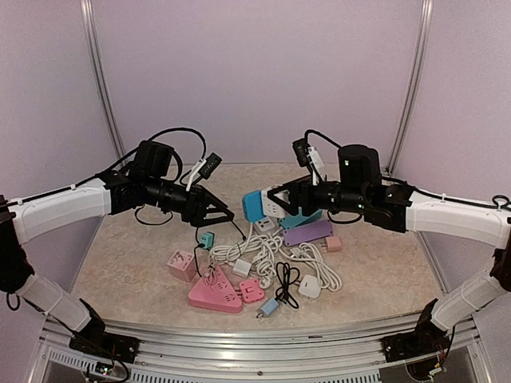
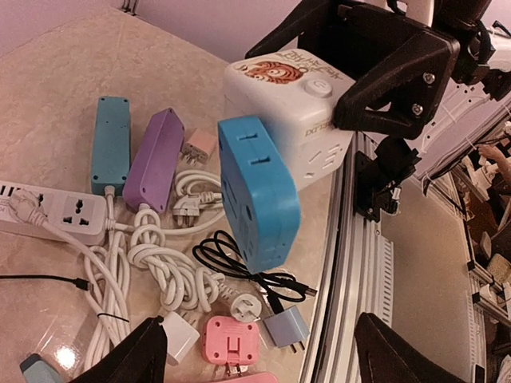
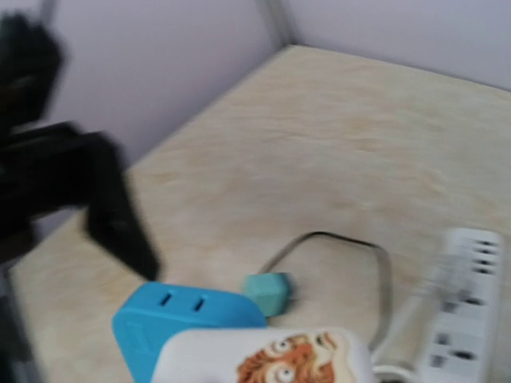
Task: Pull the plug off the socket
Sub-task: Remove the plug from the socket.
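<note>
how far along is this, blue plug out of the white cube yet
Done: right gripper holds the white cube socket lifted. In hand: open left gripper faces the blue plug, not gripping it. Left: grip and pull; the plug looks seated in the cube.

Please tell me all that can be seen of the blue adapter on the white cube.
The blue adapter is a flat, rounded block of glossy plastic, with two slots in one face. It hangs tilted above the cables, its side against the white cube socket, which the right gripper holds. Nothing else touches it.
</note>
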Tool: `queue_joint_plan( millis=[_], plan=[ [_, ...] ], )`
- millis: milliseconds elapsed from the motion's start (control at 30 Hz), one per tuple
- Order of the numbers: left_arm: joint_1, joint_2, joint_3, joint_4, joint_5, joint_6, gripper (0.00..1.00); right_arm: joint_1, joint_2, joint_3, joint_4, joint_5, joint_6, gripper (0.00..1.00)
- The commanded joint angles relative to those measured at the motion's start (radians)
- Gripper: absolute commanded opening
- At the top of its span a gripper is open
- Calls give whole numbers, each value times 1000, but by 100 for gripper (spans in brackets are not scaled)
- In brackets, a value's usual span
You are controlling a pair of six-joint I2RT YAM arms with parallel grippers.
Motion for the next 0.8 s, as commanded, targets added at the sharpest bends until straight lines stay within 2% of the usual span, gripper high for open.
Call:
queue_joint_plan(
  millis=[0, 233, 433, 700, 767],
  plan=[
    [-5, 7, -24, 41, 98, -2, 80, -5, -9, 20, 70, -195, -12, 0],
    [-19, 21, -27, 52, 130, -7, 82, -3, 36, 48, 64, -253, 4, 0],
    [-28, 40, -29, 78, 189, -19, 82, 10, 76, 85, 22, -242, -11, 0],
    [-31, 64, -13, 42, 131, -11, 80, 22, 107, 123, 0, -282, -28, 0],
    [-28, 65, -10, 22, 101, 1, 77, 22, 103, 133, -22, -290, -36, 0]
  ],
)
